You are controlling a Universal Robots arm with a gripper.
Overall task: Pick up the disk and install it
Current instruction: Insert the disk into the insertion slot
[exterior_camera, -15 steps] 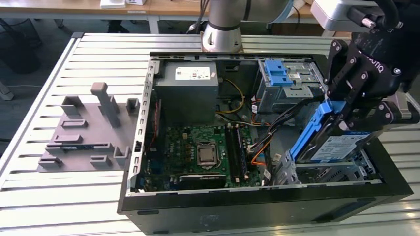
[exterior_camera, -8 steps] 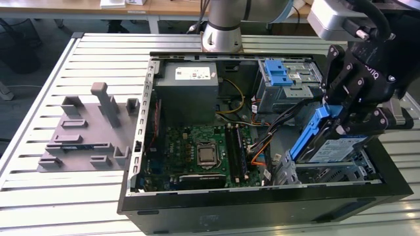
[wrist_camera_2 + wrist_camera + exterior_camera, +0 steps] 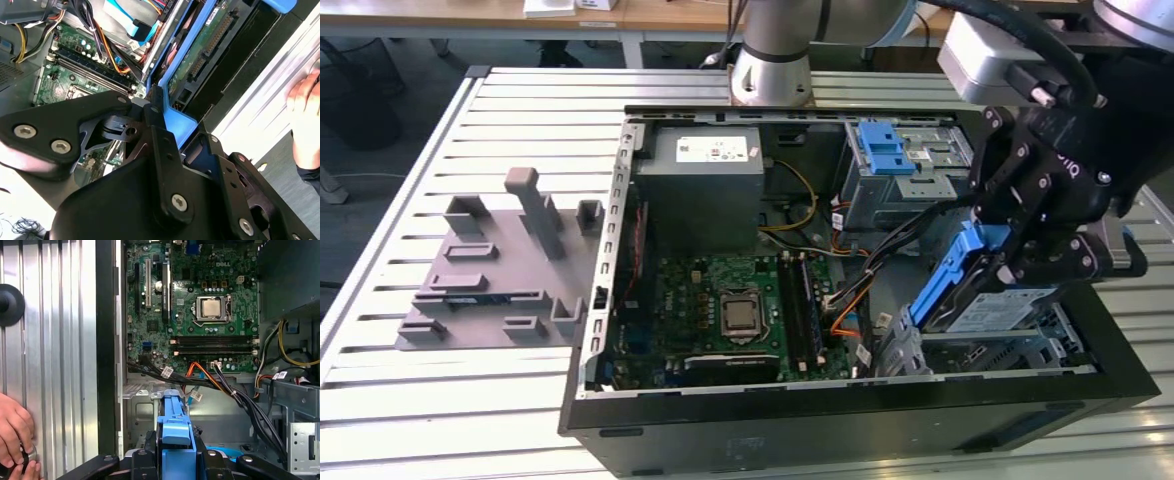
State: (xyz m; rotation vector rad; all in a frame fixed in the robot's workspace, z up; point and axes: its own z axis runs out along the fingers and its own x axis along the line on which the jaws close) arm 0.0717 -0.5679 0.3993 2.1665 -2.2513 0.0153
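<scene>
While tight around the disk [image 3: 995,312], claw [image 3: 1011,268] near hand [image 3: 14,434]

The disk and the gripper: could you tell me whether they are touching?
Touching. In the first wrist view the gripper clamps the disk by its blue frame, with no gap on either side.

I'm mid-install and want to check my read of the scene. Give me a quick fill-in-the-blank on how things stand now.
The gripper is shut on the disk, whose carrier frame is ____. The disk hangs tilted over the exterior view's ____ end of the computer case. In the first wrist view, a person's hand rests on the table, ____ the case.
Missing words: blue; right; outside.
</scene>
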